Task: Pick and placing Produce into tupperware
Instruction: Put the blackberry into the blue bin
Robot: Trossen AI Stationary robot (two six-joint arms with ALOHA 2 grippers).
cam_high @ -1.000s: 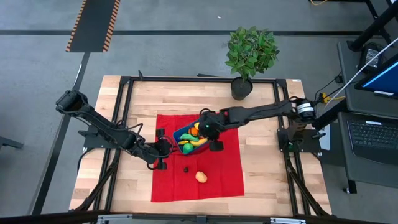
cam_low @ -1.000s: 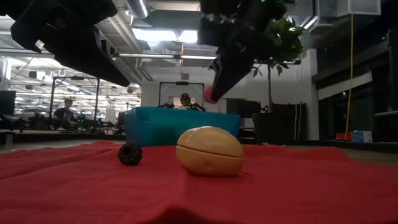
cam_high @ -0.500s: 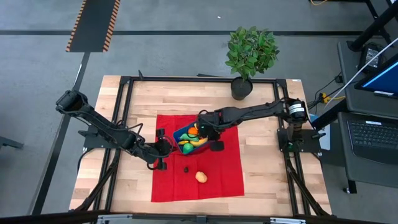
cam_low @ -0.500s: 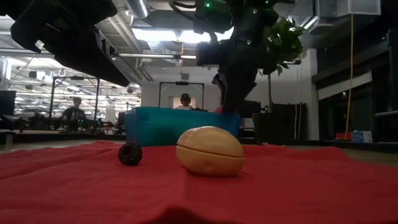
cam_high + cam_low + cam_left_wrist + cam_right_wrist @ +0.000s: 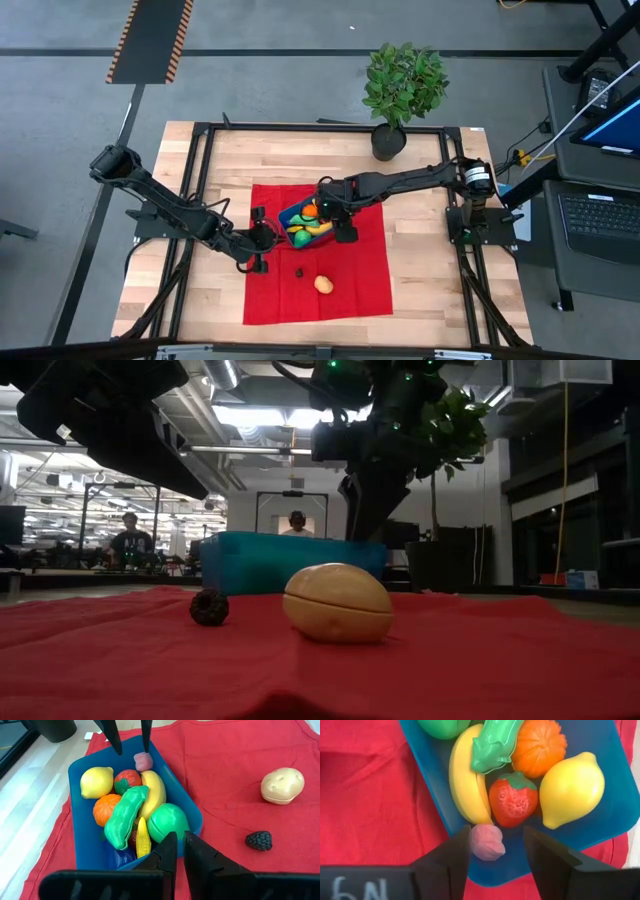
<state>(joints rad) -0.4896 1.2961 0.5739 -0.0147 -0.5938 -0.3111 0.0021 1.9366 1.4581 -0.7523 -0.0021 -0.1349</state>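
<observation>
- High view: the blue tupperware [image 5: 296,216] sits at frame centre, on the upper-left part of the red cloth [image 5: 365,275], heaped with produce. The right gripper [image 5: 333,210] hangs over its right end; the left gripper [image 5: 266,233] waits at its lower-left edge. A potato [image 5: 323,284] and a dark berry [image 5: 299,270] lie loose on the cloth below it, well apart from the tub.
- Low view: potato [image 5: 337,602] at centre foreground, berry [image 5: 209,607] to its left, tupperware [image 5: 290,560] behind both. The potato looks a hollow moulded shell with a seam, so likely light, stiff and smooth; a grip across its narrower waist seems safest.
- Left wrist view: the left gripper's fingers [image 5: 167,856] are pressed together, pinching nothing. The lemon [image 5: 96,782], banana [image 5: 154,793] and green pod [image 5: 122,815] look like hard, glossy plastic that is prone to slip.
- Right wrist view: the right gripper [image 5: 495,845] has its fingers spread on either side of a small pink piece [image 5: 486,841] resting at the tub's edge beside the strawberry [image 5: 513,800]; it appears released. The knobbly berry should handle as tiny and light, wanting a pinch centred on its body.
</observation>
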